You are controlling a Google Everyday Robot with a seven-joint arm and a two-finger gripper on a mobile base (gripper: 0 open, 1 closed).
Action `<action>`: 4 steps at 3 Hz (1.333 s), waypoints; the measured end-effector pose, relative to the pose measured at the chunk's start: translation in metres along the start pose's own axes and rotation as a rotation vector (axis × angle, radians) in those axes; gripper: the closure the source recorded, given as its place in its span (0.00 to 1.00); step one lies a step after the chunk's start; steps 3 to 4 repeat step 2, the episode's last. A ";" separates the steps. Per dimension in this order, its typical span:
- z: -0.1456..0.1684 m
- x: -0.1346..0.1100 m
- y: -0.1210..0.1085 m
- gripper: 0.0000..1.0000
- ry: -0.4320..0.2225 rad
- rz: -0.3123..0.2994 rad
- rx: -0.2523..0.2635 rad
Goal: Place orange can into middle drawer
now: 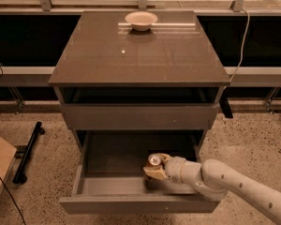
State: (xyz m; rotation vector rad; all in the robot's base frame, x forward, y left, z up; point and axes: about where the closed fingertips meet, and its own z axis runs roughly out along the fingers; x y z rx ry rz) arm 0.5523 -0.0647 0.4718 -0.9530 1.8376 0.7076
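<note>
Orange can (154,161) upright in middle drawer (110,184); gripper (155,169) jaws opening around it; label unreadable.

Speckled terrazzo floor (253,135) surrounds a grey-brown cabinet (140,117) whose counter (173,55) carries a small glint of light. Behind it runs a dark recess (23,41). A black bar (28,151) lies at left near a cardboard box (0,165). The tool (153,170) sits low at the cabinet's front
</note>
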 end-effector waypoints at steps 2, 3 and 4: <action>0.006 0.017 -0.003 0.00 0.013 0.039 0.046; 0.006 0.017 -0.003 0.00 0.013 0.039 0.046; 0.006 0.017 -0.003 0.00 0.013 0.039 0.046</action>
